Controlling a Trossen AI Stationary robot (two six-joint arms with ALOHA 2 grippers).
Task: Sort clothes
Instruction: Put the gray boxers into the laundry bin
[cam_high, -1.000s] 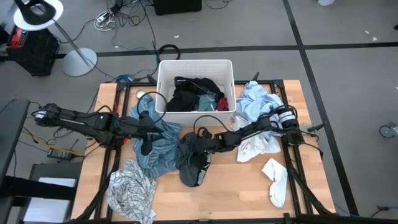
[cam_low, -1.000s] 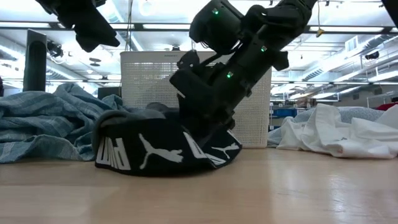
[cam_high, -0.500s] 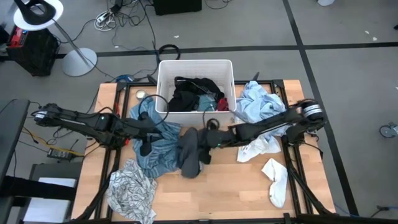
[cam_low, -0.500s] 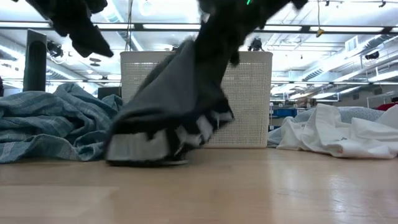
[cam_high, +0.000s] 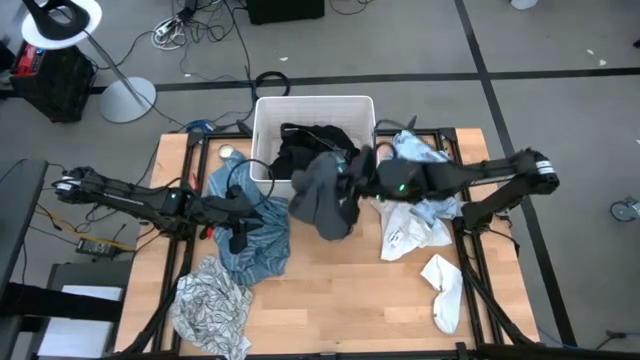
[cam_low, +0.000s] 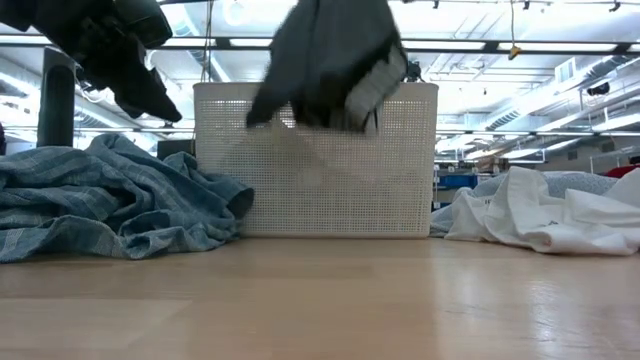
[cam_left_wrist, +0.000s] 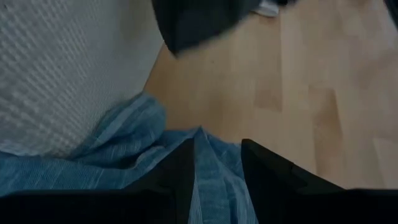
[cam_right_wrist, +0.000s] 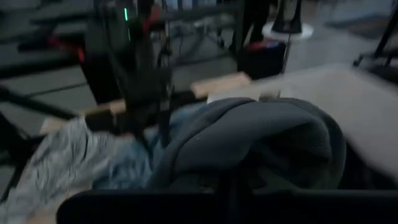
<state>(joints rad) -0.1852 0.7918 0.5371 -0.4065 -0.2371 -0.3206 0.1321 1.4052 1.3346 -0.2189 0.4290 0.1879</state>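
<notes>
One second back, the grey shorts (cam_high: 323, 195) lay in a heap on the wood near the middle of the table; now they hang clear of it, lifted by the right gripper (cam_high: 352, 180), which is clamped on the cloth just in front of the white tub (cam_high: 262, 125) at the far edge. In the low view the shorts (cam_low: 325, 60) dangle high before the tub's perforated wall (cam_low: 320, 185), and the boards beneath them lie bare where the Puma print showed before. The right arm has swung toward the far edge, its elbow now out past the right edge of the table. The left gripper (cam_high: 236, 237) hovers a little lower than it was, still over the teal shirt (cam_high: 252, 240) toward the left side, fingers (cam_left_wrist: 180, 177) a narrow gap apart with nothing between them. The patterned top (cam_high: 205, 305) at the near-left corner and the white sock (cam_high: 443, 290) near the near-right corner have not shifted.
</notes>
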